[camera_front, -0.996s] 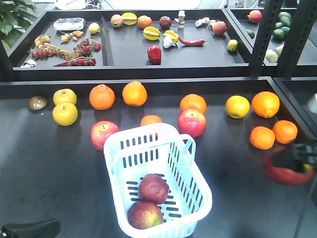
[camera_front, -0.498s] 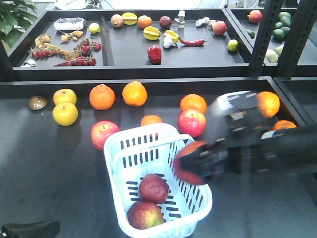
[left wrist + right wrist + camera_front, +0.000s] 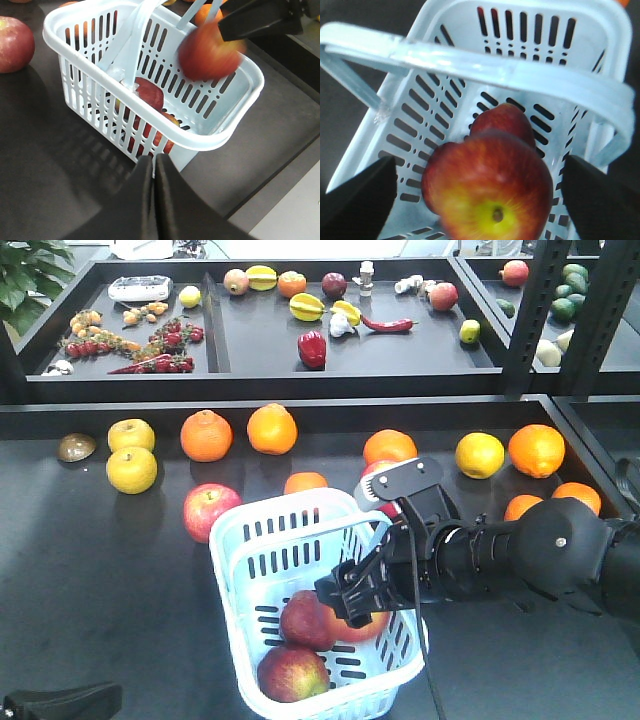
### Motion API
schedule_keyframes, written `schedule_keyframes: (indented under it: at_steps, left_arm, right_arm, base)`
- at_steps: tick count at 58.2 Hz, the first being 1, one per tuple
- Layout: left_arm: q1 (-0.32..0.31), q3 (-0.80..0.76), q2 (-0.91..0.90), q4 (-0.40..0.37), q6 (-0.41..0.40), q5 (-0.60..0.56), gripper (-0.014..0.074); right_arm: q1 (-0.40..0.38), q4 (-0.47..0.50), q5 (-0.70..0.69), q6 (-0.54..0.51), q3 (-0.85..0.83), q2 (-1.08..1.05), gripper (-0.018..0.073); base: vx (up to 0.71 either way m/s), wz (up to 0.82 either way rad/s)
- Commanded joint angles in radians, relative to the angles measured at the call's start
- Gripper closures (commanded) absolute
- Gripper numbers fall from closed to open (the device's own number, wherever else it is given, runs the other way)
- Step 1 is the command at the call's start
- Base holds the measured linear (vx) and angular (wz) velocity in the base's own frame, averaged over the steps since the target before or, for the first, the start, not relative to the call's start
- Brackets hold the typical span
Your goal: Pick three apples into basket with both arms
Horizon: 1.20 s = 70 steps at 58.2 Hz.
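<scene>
red apples number five in the front view: one on the table [image 3: 100, 570] left of the basket [image 3: 262, 565], two lying in the basket, a third apple [image 3: 362, 624] under the right gripper [image 3: 362, 592], and one mostly hidden behind the right arm [image 3: 520, 555]. ten round orange and yellow fruits show along the back of the table.

the left gripper [image 3: 153, 172] sits at the near wall of the basket in its own wrist view, fingers pressed together on nothing.

in the right wrist view the right gripper's black fingers [image 3: 357, 190] stand wide at either side of the third apple, clear of it; the apple is blurred above the two inside.

half a second ago this apple was over the basket's right rim in a blurred arm; now it is inside the rim and the arm is sharp.
</scene>
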Motion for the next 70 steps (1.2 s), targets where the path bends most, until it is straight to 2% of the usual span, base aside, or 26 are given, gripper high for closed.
schedule_keyframes:
  at_steps: [1,9,15,20,31,41,53,58,70]
  left_arm:
    - [-0.005,-0.024,0.003,-0.022,-0.006,-0.015,0.0603]
    - [-0.005,-0.024,0.003,-0.022,-0.006,-0.015,0.0603]
    - [-0.005,-0.024,0.003,-0.022,-0.006,-0.015,0.0603]
    - [-0.005,-0.024,0.003,-0.022,-0.006,-0.013,0.0603]
    - [-0.005,-0.024,0.003,-0.023,-0.006,-0.007,0.0603]
    - [-0.005,-0.024,0.003,-0.023,-0.006,-0.008,0.0603]
    - [-0.005,-0.024,0.003,-0.023,-0.006,-0.008,0.0603]
    - [-0.005,-0.024,0.003,-0.023,-0.006,-0.008,0.0603]
    - [-0.005,-0.024,0.003,-0.023,-0.006,0.01,0.0603]
  right_arm:
    - [0.0,0.017,-0.023,-0.012,-0.027,-0.036,-0.0118]
    - [0.0,0.017,-0.018,-0.012,-0.027,-0.036,-0.0066]
    - [0.0,0.017,0.009,-0.012,-0.027,-0.036,0.0036]
    - [0.0,0.017,0.055,-0.012,-0.027,-0.036,0.0167]
    - [0.0,-0.006,0.197,-0.012,-0.027,-0.041,0.0573]
    - [0.0,-0.006,0.271,-0.007,-0.027,-0.125,0.0566]
    - [0.0,-0.019,0.351,-0.002,-0.024,-0.376,0.0564]
    - [0.0,-0.099,0.375,0.028,-0.024,-0.479,0.0564]
    - [0.0,-0.433,0.413,0.3,0.036,-0.697,0.0564]
  base:
    - [0.0,0.0]
    - [0.0,0.0]
    - [0.0,0.0]
    - [0.0,0.0]
    - [0.0,0.0]
    - [0.0,0.0]
    - [0.0,0.0]
    - [0.0,0.0]
    - [0.0,0.0]
